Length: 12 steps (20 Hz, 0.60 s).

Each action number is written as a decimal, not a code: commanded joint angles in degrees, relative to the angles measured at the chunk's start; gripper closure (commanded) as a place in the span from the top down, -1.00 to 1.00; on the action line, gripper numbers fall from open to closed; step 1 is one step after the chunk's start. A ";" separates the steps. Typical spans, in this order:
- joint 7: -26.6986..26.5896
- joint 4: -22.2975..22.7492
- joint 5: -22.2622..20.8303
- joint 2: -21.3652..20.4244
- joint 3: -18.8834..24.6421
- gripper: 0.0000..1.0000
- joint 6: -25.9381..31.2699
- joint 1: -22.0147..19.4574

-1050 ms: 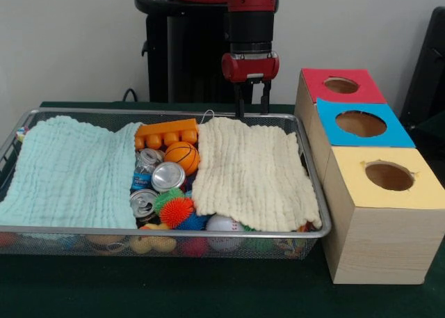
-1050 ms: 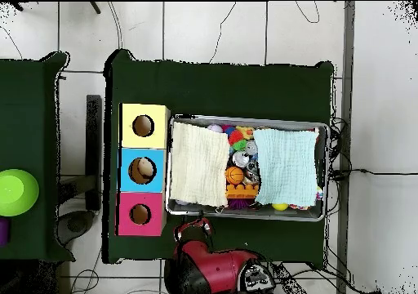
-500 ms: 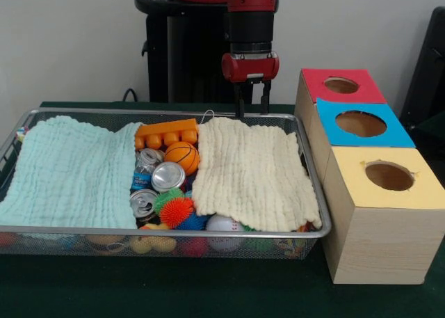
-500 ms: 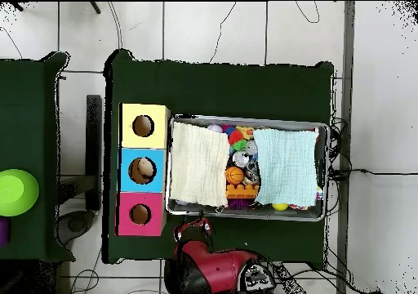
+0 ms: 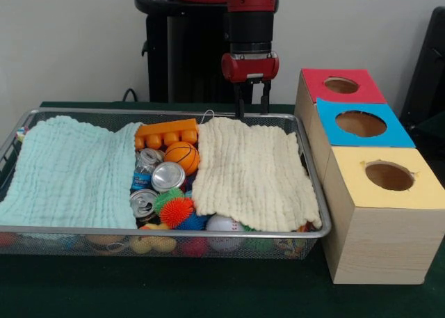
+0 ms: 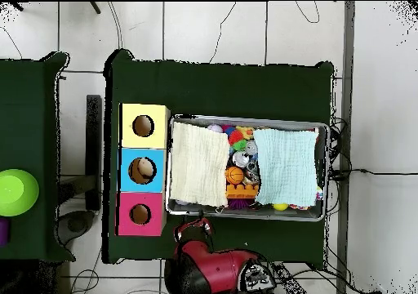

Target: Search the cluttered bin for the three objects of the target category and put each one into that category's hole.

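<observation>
A wire mesh bin (image 5: 316,193) (image 6: 322,211) holds a cream cloth (image 5: 250,172) (image 6: 200,163) and a mint cloth (image 5: 69,172) (image 6: 286,167) laid over clutter. Between the cloths show an orange toy brick (image 5: 167,131), a small basketball (image 5: 181,156) (image 6: 234,175), three cans (image 5: 167,176), spiky balls (image 5: 175,210) and a white ball (image 5: 224,224). My gripper (image 5: 252,106) (image 6: 193,225) hangs open and empty above the bin's back rim, at the cream cloth's far edge. Three wooden boxes have holes in red (image 5: 341,85), blue (image 5: 361,124) and yellow (image 5: 389,176) tops.
In the overhead view a pale object lies inside the blue box's hole (image 6: 144,169). A green bowl (image 6: 16,192) sits on a separate table at the left. More toys show through the bin's front mesh (image 5: 160,245).
</observation>
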 commanded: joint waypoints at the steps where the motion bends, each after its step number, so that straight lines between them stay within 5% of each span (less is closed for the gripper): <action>1: 7.01 -13.66 2.15 6.09 4.04 1.00 6.11 -3.26; 12: 5.88 -12.81 0.38 2.58 5.83 1.00 10.48 -5.20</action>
